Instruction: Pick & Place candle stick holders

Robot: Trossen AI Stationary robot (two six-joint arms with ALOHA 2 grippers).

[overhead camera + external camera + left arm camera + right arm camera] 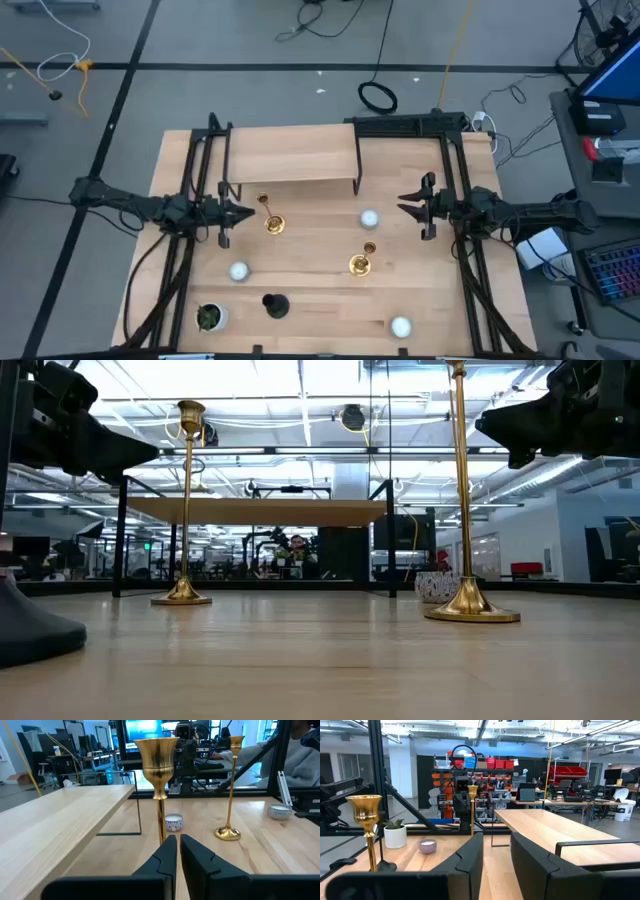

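Note:
Two gold candlesticks stand upright on their round bases: one [272, 222] at mid-left, one [361, 263] right of centre. The short black candlestick [274, 305] stands near the front edge. Three tealight cups sit on the table [369, 218], [238, 270], [400, 326]. My left gripper [248, 212] is shut and empty, level, its tips just short of the left gold candlestick's stem [161, 822]. My right gripper [403, 203] is open and empty, above the table's right part, right of the far tealight cup.
A raised wooden shelf [290, 155] on thin black legs stands at the table's far edge, left of centre. A small green plant in a white pot [210, 317] stands at the near left corner. Black frame rails [190, 250] run along both table sides.

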